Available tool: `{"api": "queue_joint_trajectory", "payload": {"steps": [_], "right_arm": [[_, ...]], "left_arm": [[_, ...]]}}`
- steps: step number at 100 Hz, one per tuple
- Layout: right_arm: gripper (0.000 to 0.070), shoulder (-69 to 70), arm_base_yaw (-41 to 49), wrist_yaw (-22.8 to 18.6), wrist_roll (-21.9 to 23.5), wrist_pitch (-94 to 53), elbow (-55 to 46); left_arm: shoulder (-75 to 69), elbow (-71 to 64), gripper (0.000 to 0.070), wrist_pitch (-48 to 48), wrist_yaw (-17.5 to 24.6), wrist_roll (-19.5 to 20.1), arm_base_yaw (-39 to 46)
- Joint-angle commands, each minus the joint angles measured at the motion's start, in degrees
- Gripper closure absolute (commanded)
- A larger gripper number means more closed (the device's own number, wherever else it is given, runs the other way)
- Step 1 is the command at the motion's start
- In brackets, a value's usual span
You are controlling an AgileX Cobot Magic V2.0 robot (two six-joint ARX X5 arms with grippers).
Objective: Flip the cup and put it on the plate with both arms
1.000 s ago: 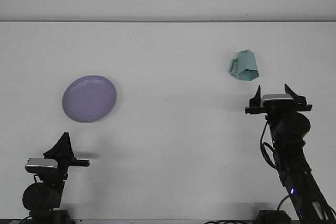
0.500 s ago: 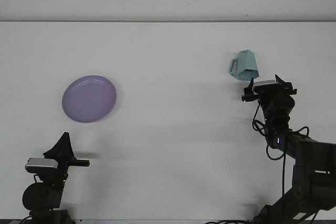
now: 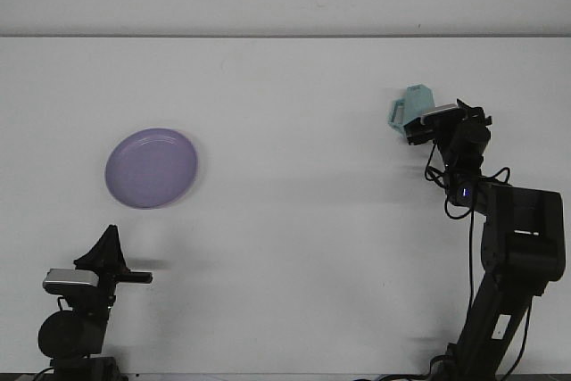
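**Right arm up at the cup, left arm parked**

So the white bench (image 3: 294, 247) fills pretty much the whole view, with a pale wall strip along the top.

Biggest thing on it is the right arm (image 3: 508, 256), stretched up from the bottom right corner and reaching toward the far right part of the bench. Cables loop around its upper section and a small blue light shows on it. Its pincer (image 3: 426, 124) sits right at the cup, overlapping the cup's lower right side. Can't tell from this angle whether the fingers are apart or closed on anything, too much dark hardware bunched up there.

Left arm (image 3: 76, 327) sits low in the bottom left corner, folded down. Its pincer (image 3: 116, 260) points up and slightly right, over bare bench, well apart from everything. Can't tell its state either.

The plate (image 3: 152, 168) is purple, round, lying flat on the left half, a bit above the left arm and well apart from the cup.

The cup (image 3: 412, 106) is a teal faceted one with a handle on its left side, tilted, on the far right side.
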Motion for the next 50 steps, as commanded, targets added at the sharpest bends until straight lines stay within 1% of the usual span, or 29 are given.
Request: {"api": "queue_joint_trajectory", "payload": {"steps": [1, 4, 8, 24, 33, 35, 50], "right_arm": [[0.0139, 2.3, -0.4, -0.5, -0.6, 0.3, 2.2], [0.0153, 2.8, -0.5, -1.1, -0.6, 0.3, 2.9], [0.0204, 3.3, -0.6, -1.7, -0.6, 0.3, 3.6], [0.0533, 3.8, -0.7, -2.0, -0.6, -1.0, 4.3], [0.0684, 3.8, -0.7, -3.2, -0.6, -1.0, 4.3], [0.0694, 3.8, -0.7, -3.3, -0.6, -0.9, 4.3], [0.0694, 3.8, -0.7, -3.3, -0.3, -0.8, 4.3]], "left_arm": [[-0.1, -1.0, 0.0687, 0.6, -0.2, -0.1, 0.2], [-0.1, -1.0, 0.0687, 0.6, -0.2, -0.1, 0.2], [-0.1, -1.0, 0.0687, 0.6, -0.2, -0.1, 0.2], [-0.1, -1.0, 0.0687, 0.6, -0.2, -0.1, 0.2], [-0.1, -1.0, 0.0687, 0.6, -0.2, -0.1, 0.2], [-0.1, -1.0, 0.0687, 0.6, -0.2, -0.1, 0.2], [-0.1, -1.0, 0.0687, 0.6, -0.1, -0.1, 0.2]]}}
